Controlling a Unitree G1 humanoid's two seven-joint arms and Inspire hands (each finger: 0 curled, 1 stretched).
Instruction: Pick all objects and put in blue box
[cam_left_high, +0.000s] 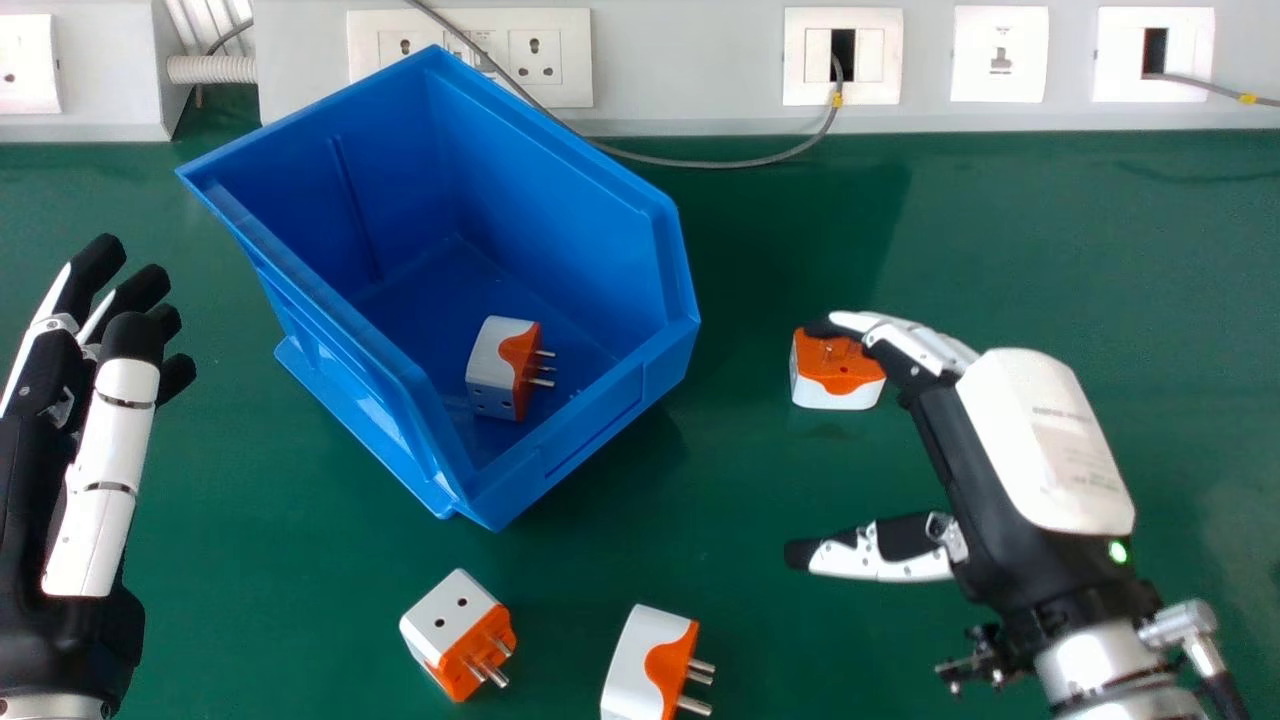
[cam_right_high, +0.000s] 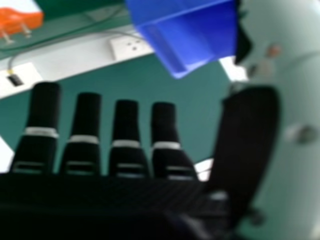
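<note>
The robot's right hand (cam_left_high: 1040, 440) is open at the right of the head view, its fingertips at the upper edge of an orange-and-white plug adapter (cam_left_high: 838, 372), thumb held apart. The same hand (cam_right_high: 127, 140) shows straight fingers in the right hand view, near an adapter (cam_right_high: 21, 20). The left hand (cam_left_high: 100, 440) hovers open at the left. A blue box (cam_left_high: 590, 440) stands between the hands, also seen as the blue box (cam_right_high: 200, 37). One adapter (cam_left_high: 500, 368) lies inside it. Two more, one adapter (cam_left_high: 455, 630) and another adapter (cam_left_high: 650, 665), lie on the table in front.
The green table (cam_left_high: 1000, 230) runs back to a grey trunking (cam_left_high: 700, 60) with wall sockets. A grey cable (cam_left_high: 700, 163) droops from the sockets behind the box.
</note>
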